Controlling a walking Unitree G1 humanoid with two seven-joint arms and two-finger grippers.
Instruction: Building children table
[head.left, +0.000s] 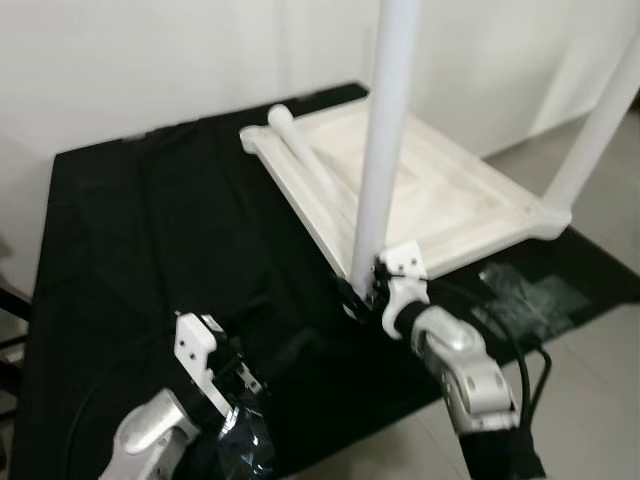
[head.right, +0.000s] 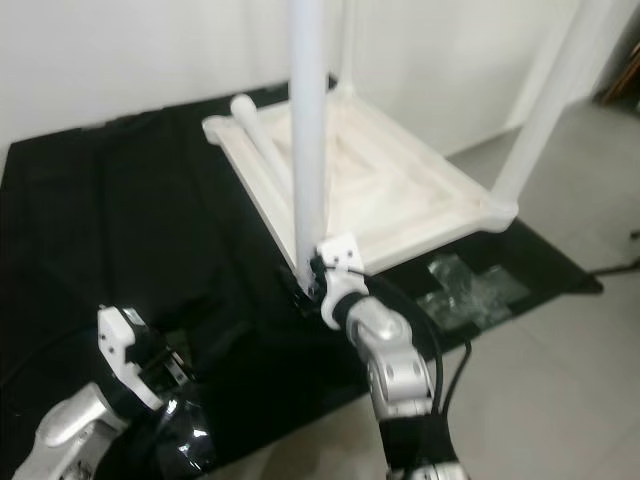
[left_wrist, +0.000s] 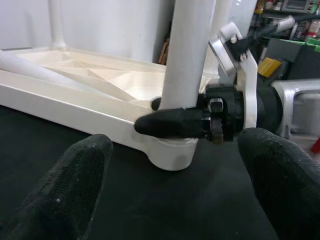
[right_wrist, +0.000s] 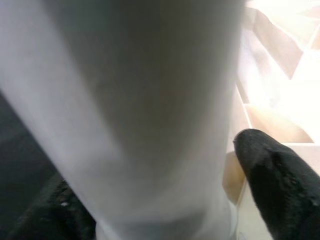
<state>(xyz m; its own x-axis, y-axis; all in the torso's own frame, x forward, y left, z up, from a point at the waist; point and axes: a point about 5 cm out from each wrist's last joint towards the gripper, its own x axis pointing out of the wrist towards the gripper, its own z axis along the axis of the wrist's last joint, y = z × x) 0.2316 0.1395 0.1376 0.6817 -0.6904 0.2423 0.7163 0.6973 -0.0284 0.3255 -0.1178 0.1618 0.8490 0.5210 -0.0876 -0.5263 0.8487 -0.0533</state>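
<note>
- Two fingers of the right gripper clamp the upright white leg at the inverted tabletop corner.
- Left gripper, fingers spread, hovers near that tabletop over black cloth.

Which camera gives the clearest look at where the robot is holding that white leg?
The left wrist view: it shows the right gripper clamped on the white leg just above the tabletop's corner socket. Both eye views show this from above, smaller. The right wrist view is a blurred close-up.
</note>
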